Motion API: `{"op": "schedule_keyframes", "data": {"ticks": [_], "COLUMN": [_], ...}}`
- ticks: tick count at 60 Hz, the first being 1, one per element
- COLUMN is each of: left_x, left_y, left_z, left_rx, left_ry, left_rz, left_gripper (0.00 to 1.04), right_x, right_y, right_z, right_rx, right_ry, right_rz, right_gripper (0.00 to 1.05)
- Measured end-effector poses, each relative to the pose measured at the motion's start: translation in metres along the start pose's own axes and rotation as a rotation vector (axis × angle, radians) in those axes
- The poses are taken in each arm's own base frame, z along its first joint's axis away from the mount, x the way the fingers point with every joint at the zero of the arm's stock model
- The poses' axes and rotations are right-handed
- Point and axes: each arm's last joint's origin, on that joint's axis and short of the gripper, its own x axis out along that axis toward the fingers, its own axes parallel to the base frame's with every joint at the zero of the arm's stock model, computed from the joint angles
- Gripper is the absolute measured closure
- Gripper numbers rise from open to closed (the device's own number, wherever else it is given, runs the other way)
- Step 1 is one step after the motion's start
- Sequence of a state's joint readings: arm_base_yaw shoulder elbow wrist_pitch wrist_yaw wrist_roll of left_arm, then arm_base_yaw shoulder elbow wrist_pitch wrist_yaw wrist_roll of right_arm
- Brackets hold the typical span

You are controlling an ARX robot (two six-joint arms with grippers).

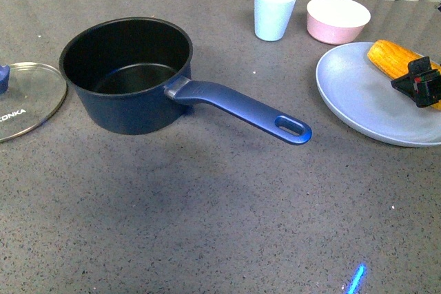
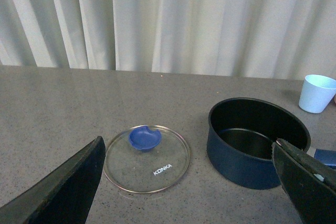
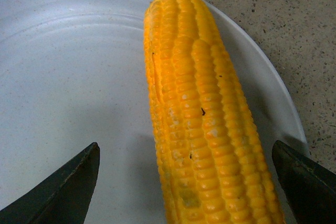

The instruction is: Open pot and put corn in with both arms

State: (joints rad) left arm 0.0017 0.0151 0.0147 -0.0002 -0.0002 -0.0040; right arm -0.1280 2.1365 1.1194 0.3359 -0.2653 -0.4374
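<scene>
Right arm (image 1: pixel 419 82): low over the far right side of the plate (image 1: pixel 351 94), with its black end over the corn (image 1: pixel 391 58).
Right jaws: wide open, one on each side of the corn with a gap on both sides. They hold nothing.
Left jaws: wide open too and holding nothing, up above the tabletop (image 1: pixel 207 204), facing the lid (image 2: pixel 147 169) and the pot (image 2: pixel 247 158).
Corn: lies on the plate, right of the pot and well apart from it.
Pot: open, black inside, handle pointing toward the plate.
Front view: shows the pot, plate and pink bowl (image 1: pixel 337 20) together, but only part of the lid.
Left wrist view: shows the whole lid, flat beside the pot, with its blue knob (image 2: pixel 145 140).
Right wrist view: shows the corn's rows up close.
</scene>
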Motion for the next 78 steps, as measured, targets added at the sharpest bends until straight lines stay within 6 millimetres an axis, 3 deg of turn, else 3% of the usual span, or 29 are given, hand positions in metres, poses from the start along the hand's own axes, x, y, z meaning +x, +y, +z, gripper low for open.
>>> {"op": "schedule_keyframes", "data": {"ticks": [4, 27, 36, 40, 45, 49, 55, 69, 78], "left_x": [0.000, 0.000, 0.000, 0.000, 0.000, 0.000, 0.000, 0.000, 0.000], "left_y": [0.000, 0.000, 0.000, 0.000, 0.000, 0.000, 0.000, 0.000, 0.000], "left_z": [0.000, 0.000, 0.000, 0.000, 0.000, 0.000, 0.000, 0.000, 0.000], "left_rx": [0.000, 0.000, 0.000, 0.000, 0.000, 0.000, 0.000, 0.000, 0.000], "left_ry": [0.000, 0.000, 0.000, 0.000, 0.000, 0.000, 0.000, 0.000, 0.000], "left_rz": [0.000, 0.000, 0.000, 0.000, 0.000, 0.000, 0.000, 0.000, 0.000], "left_gripper": [0.09, 0.09, 0.09, 0.09, 0.09, 0.09, 0.09, 0.09, 0.09], "right_x": [0.002, 0.004, -0.016, -0.037, -0.068, -0.091, -0.103, -0.089, -0.075], "right_y": [0.000, -0.005, -0.006, -0.002, 0.012, 0.034, 0.066, 0.144, 0.180], "right_z": [-0.001, -0.004, 0.001, 0.006, 0.019, 0.031, 0.045, 0.084, 0.110], "right_rx": [0.005, 0.074, 0.116, 0.136, 0.150, 0.172, 0.199, 0.167, 0.138], "right_ry": [0.001, -0.026, -0.113, -0.171, -0.255, -0.315, -0.347, -0.353, -0.357], "right_rz": [0.008, 0.027, 0.080, 0.125, 0.175, 0.221, 0.285, 0.422, 0.498], "right_gripper": [0.13, 0.66, 0.74, 0.76, 0.78, 0.79, 0.80, 0.82, 0.82]}}
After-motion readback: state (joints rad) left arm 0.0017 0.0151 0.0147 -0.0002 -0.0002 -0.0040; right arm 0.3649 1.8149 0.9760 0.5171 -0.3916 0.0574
